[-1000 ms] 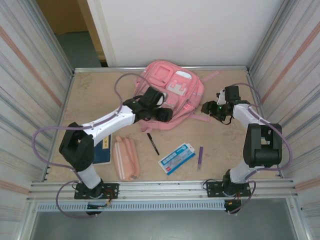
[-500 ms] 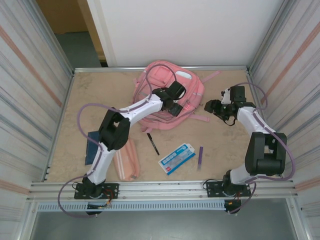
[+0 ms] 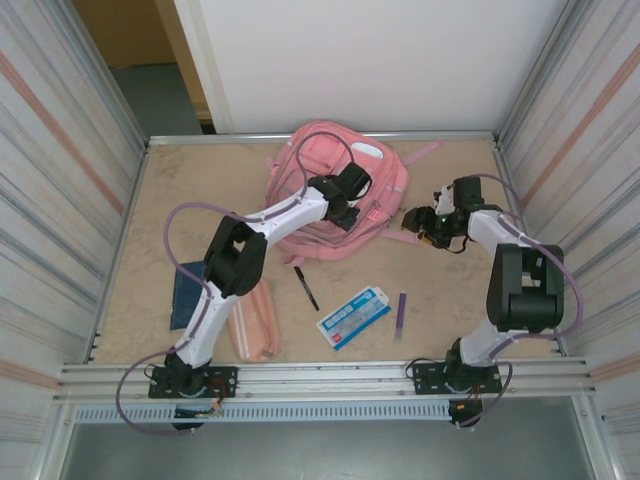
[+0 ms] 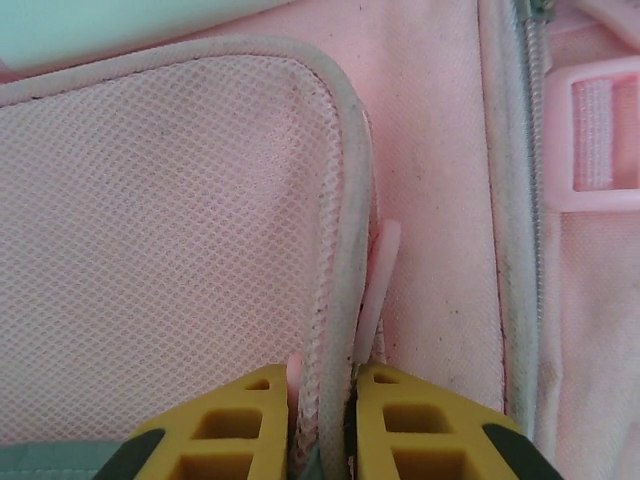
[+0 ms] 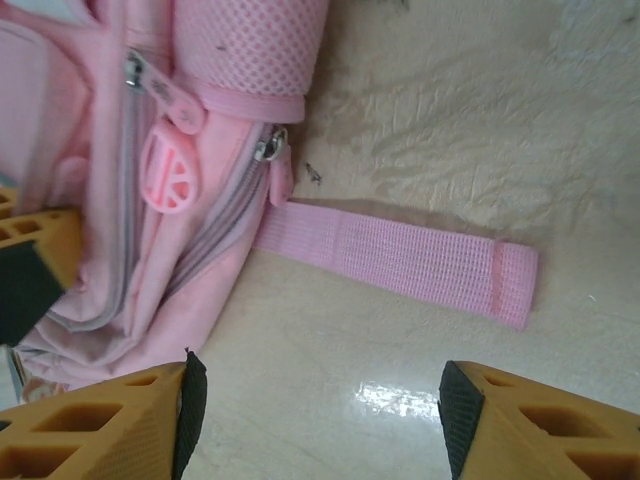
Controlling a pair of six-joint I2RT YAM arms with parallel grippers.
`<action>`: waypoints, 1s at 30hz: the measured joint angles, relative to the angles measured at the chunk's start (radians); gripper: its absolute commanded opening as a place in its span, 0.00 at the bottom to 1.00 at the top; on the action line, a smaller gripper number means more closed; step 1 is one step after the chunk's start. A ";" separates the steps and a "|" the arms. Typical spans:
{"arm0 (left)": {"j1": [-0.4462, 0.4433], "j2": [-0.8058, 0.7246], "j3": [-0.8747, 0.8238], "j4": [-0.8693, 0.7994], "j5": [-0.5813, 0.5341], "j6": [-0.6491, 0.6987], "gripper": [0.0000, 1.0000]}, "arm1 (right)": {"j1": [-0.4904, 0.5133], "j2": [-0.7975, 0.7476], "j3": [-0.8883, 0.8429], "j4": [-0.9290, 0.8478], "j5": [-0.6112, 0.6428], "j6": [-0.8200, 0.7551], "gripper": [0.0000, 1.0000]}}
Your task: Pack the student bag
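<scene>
Might go wrong with a pull from here: could drag the whole student bag point(image 3: 310, 150) along the table point(image 3: 200, 200) and not open it, since gripped at one small spot and not pinned down anywhere else. Could also slip off, because pinched on a thin, round edge. Maybe caught the wrong bit too: hard to tell whether squeezing the little pink pull tab point(image 4: 382, 270) or just the pale rim point(image 4: 350, 200) of the mesh pocket point(image 4: 160, 230) beside it. Left fingers point(image 4: 355, 430): pressed together on that rim, right on the front of the bag. Right fingers point(image 3: 410, 217): wide apart with nothing in them, just off the bag's right side, near the loose pink strap point(image 5: 400, 255), close to the bag but not touching it. Bag itself: lying flat on the table, under the left fingers and just beside the right ones.
</scene>
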 measured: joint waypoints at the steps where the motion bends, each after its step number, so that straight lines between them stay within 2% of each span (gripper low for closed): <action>1: 0.003 -0.013 -0.007 0.000 0.009 0.005 0.00 | 0.000 0.017 0.007 0.002 -0.010 -0.002 0.65; 5: 0.013 -0.089 -0.038 -0.008 0.061 0.035 0.00 | 0.001 0.081 0.041 0.019 -0.063 -0.022 0.64; 7: 0.014 -0.126 -0.039 -0.017 0.081 0.054 0.00 | 0.005 0.109 0.066 0.027 -0.090 -0.038 0.53; 13: 0.024 -0.223 -0.039 -0.050 0.147 0.099 0.00 | 0.053 0.140 0.079 0.088 -0.159 -0.088 0.48; 17: 0.054 -0.246 -0.039 -0.069 0.200 0.127 0.00 | 0.080 0.134 0.026 0.176 -0.216 -0.115 0.40; 21: 0.075 -0.251 -0.045 -0.084 0.229 0.157 0.00 | 0.080 0.106 -0.021 0.208 -0.250 -0.131 0.42; 22: 0.076 -0.253 -0.045 -0.085 0.230 0.164 0.00 | 0.080 0.093 -0.027 0.211 -0.253 -0.133 0.45; 24: 0.076 -0.255 -0.045 -0.084 0.230 0.169 0.00 | 0.081 0.067 -0.036 0.218 -0.256 -0.134 0.60; 25: 0.076 -0.257 -0.045 -0.083 0.229 0.171 0.00 | 0.082 0.052 -0.042 0.224 -0.254 -0.132 0.62; 30: 0.079 -0.258 -0.045 -0.079 0.231 0.172 0.00 | 0.114 -0.016 -0.099 0.231 -0.221 -0.140 0.61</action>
